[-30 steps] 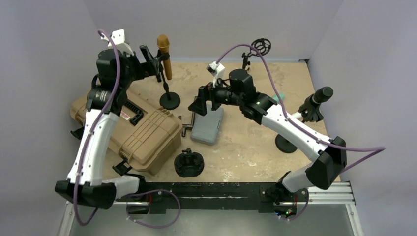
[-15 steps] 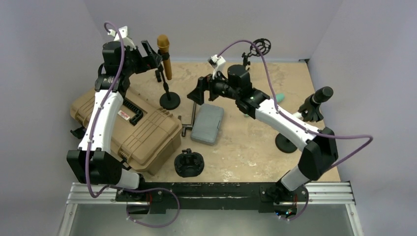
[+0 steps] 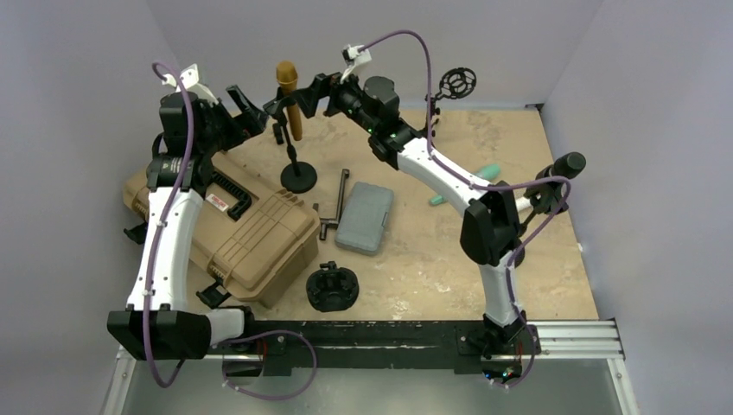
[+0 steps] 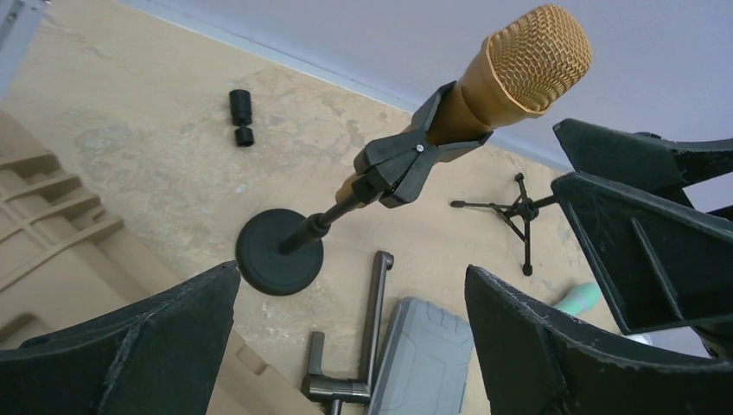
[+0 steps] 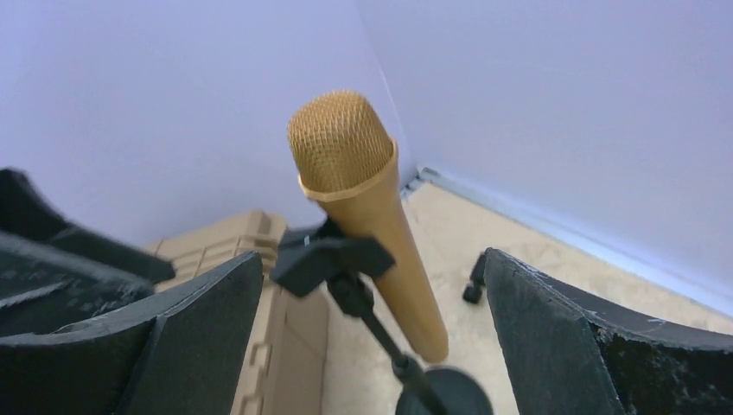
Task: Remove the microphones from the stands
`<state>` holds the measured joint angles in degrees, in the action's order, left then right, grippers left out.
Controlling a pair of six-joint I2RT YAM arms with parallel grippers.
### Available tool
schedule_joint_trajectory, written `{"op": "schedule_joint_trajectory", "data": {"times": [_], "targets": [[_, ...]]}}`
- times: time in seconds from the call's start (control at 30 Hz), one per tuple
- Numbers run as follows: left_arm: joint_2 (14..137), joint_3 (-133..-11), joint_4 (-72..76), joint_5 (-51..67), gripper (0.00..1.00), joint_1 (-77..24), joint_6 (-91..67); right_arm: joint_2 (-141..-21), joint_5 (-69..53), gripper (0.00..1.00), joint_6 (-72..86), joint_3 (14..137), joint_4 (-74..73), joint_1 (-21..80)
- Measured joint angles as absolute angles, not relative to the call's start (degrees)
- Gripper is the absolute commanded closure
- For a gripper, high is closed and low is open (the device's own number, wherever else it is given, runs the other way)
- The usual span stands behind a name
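The gold microphone (image 3: pixel 289 97) sits tilted in the black clip (image 3: pixel 281 112) of a small stand with a round base (image 3: pixel 298 178) at the back left. My left gripper (image 3: pixel 249 105) is open just left of the clip, touching nothing. My right gripper (image 3: pixel 313 90) is open just right of the microphone's head. In the left wrist view the microphone (image 4: pixel 519 73) and clip (image 4: pixel 406 160) stand above my open gripper (image 4: pixel 352 272). In the right wrist view the microphone (image 5: pixel 376 216) stands between the open fingers of my gripper (image 5: pixel 372 259), untouched.
A tan hard case (image 3: pixel 233 225) lies under the left arm. A grey case (image 3: pixel 365 216) and a black bent tool (image 3: pixel 335 207) lie mid-table. A black round part (image 3: pixel 332 288) is in front. A second black microphone (image 3: pixel 564 166) on a stand is at the right, a shock mount (image 3: pixel 456 83) at the back.
My right arm has swung from over the grey case up and left to the gold microphone. My left gripper has pulled back slightly to the left. Both stay open.
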<state>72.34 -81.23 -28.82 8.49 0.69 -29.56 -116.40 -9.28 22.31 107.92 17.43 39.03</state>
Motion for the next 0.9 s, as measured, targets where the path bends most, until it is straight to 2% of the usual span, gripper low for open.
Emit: {"op": "schedule_joint_trajectory", "data": {"times": [0.3, 0.57, 0.9], "targets": [[71.18, -81.76, -30.76, 8.34, 0.0, 1.76, -29.58, -128.2, -5.02, 0.04, 18.63, 123.98, 18.41, 42.72], [71.35, -81.65, -30.96, 10.02, 0.0, 1.87, -29.3, -135.76, -0.86, 0.16, 14.44, 133.8, 18.02, 43.83], [71.24, -80.77, -30.48, 10.5, 0.0, 1.87, -28.36, -138.72, 2.72, 0.31, 9.04, 136.31, 17.43, 43.92]]}}
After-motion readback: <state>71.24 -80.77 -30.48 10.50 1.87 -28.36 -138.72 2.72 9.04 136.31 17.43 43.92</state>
